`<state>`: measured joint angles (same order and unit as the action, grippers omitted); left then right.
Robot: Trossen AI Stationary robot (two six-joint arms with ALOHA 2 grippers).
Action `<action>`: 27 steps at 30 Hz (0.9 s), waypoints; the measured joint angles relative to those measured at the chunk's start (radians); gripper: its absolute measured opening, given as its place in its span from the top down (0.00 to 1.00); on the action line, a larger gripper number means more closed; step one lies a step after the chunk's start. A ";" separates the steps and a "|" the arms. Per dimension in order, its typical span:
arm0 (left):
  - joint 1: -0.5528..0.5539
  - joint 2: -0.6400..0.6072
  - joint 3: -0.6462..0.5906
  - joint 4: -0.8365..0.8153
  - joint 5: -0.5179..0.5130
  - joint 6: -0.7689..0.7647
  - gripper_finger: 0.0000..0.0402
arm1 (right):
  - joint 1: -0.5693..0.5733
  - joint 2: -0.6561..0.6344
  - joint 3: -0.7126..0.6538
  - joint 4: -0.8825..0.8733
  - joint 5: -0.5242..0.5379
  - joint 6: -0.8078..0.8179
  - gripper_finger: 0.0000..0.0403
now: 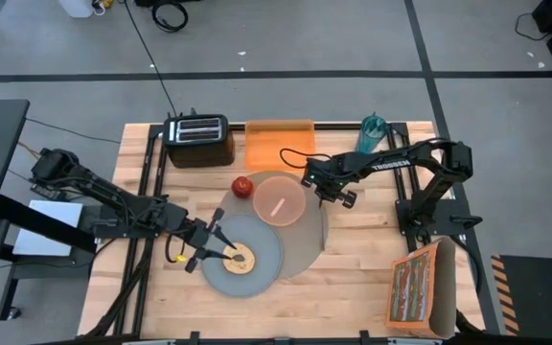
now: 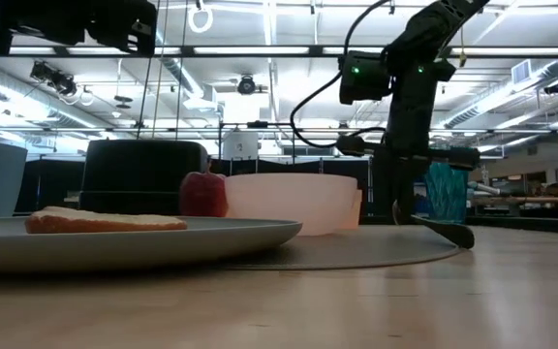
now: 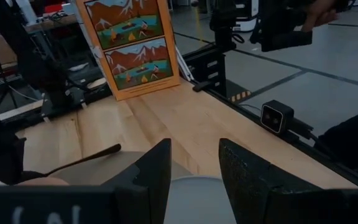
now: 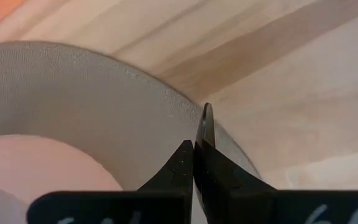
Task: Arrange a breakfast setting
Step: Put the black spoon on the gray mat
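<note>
The grey mat (image 1: 307, 244) lies on the wooden surface (image 1: 362, 278) directly beneath the right claw (image 1: 335, 196), whose tips sit just inside its far edge. The translucent pink bowl (image 1: 278, 198) rests on the mat just beside that claw, toward the left arm, with something pale lying inside it that cannot be identified. The red apple (image 1: 242, 186) touches or nearly touches the bowl on the side away from the right claw.

The blue-grey plate (image 1: 247, 254) overlaps the mat's near edge, and the bagel (image 1: 241, 259) lies on it well below the tips of the left claw (image 1: 217, 242). That claw stands about half open, with nothing visibly held between its fingers.

The right claw is closed tight on a thin dark utensil, pointing down at the mat. Judging by this, the step in hand is handling the utensil beside the bowl. The next move probably calls for lifting clear without dragging the mat.

The right arm reaches in folded from its base; the left stretches out long, well above the surface.
</note>
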<state>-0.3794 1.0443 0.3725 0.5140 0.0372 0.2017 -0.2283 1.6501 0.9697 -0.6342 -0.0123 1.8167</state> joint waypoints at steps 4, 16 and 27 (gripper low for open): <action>0.000 0.000 0.000 0.001 0.000 0.001 0.65 | 0.002 0.000 -0.021 0.021 0.045 -0.018 0.93; 0.000 0.000 0.000 0.039 0.000 0.004 0.65 | 0.035 0.000 -0.025 0.065 0.096 -0.093 0.70; 0.000 0.000 0.000 0.043 0.000 -0.018 0.65 | 0.071 -0.059 0.010 0.060 0.158 -0.275 0.61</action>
<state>-0.3790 1.0443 0.3725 0.5571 0.0376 0.1840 -0.1577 1.5909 0.9801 -0.5739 0.1455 1.5416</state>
